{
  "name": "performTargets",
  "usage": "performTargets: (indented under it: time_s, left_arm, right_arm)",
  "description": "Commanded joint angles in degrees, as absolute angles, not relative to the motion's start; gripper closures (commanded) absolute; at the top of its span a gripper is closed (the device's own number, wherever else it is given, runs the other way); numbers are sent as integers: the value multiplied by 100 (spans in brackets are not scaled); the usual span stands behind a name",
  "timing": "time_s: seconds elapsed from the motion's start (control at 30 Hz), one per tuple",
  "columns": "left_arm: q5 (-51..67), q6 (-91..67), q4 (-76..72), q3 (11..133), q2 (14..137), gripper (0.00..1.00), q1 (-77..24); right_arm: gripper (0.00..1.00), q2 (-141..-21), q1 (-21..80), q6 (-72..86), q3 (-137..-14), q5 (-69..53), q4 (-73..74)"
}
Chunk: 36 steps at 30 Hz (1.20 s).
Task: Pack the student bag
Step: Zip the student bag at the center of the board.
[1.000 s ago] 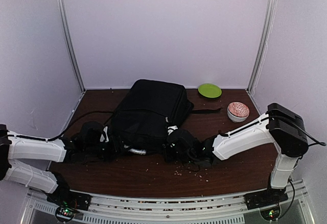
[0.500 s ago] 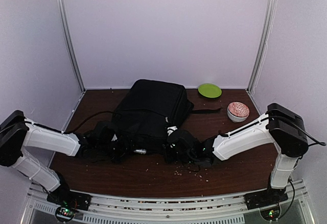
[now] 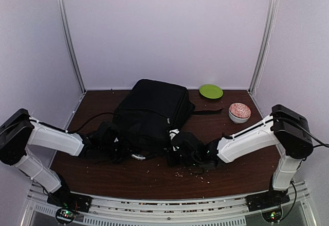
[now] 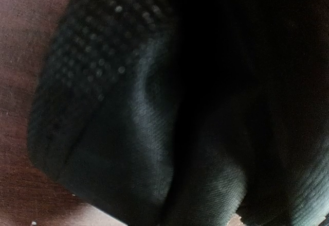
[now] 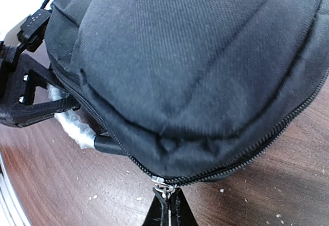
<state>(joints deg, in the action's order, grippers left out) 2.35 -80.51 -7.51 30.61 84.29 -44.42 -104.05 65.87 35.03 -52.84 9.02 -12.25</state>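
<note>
The bag is seen lying flat in the middle of the table, black fabric bulging, its zipped edge turned toward the arms. The left arm is stretched in from the bag's near-left side, and the left jaws are lost against the bag's near-left corner. From the left wrist only black weave and mesh are shown, pressed close, with a strip of table at the bag's left. So whether the left jaws are open or closed cannot be told.

The right arm is reached in from the bag's near-right side. The right jaws are closed, pinched on the silver zip pull at the bag's near edge, where the zip is run along the seam.

A grey-white handle with a crinkled pale covering is seen poking out from under the bag's near edge, just left of the zip pull. A black strap is trailed out flat from the bag's right side. Just beyond the bag's far-right corner a green plate is set. To the right of the bag, past the strap's end, a white bowl with a pink-red inside is found. Pale crumbs are scattered on the table in front of the bag's near edge.
</note>
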Motion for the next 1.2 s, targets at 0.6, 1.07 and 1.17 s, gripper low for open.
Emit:
performTargets:
  time_s: [0.6, 1.07, 1.17]
  left_arm:
    - [-242, -7506, -833, 3006, 7985, 100, -4474]
    - [-233, -7548, -841, 2630, 7507, 100, -4474]
    - [-242, -7563, -835, 2549, 7410, 100, -4474]
  right_arm:
    - [100, -9673, 6598, 3466, -4393, 1340, -1572]
    - [100, -9870, 6324, 3837, -4508, 1953, -1468]
    - [100, -9942, 6250, 3918, -4525, 2091, -1503]
